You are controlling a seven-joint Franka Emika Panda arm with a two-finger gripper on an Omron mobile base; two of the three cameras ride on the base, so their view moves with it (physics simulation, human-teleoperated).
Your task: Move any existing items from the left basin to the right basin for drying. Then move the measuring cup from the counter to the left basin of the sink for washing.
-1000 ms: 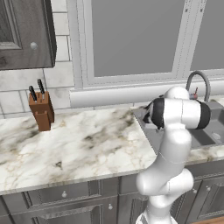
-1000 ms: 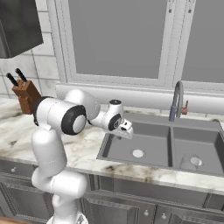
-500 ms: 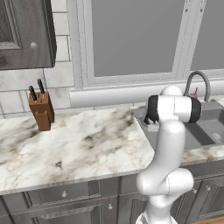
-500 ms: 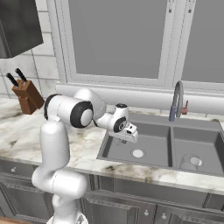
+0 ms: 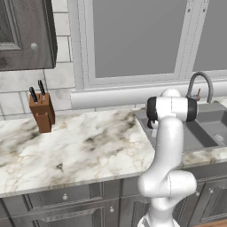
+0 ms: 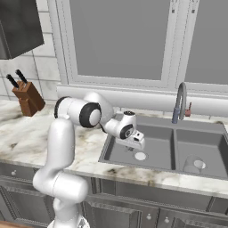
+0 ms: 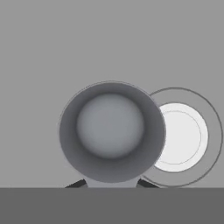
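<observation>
Since one second ago, the arm has swung further over the sink [image 5: 206, 128] in the right base view. From the right base view, the gripper [image 6: 134, 144] hangs over the left basin [image 6: 156, 146], and the see-through cup [image 6: 194, 164] sits in the right basin [image 6: 197, 141]. In the hand view, the jaws grip the measuring cup [image 7: 111, 131] beside the drain [image 7: 184, 136]. We should lower it near the floor before we release.

No writing, label, brand, number or sign can be read anywhere in these pictures; the surfaces in sight are all plain and unmarked.
</observation>
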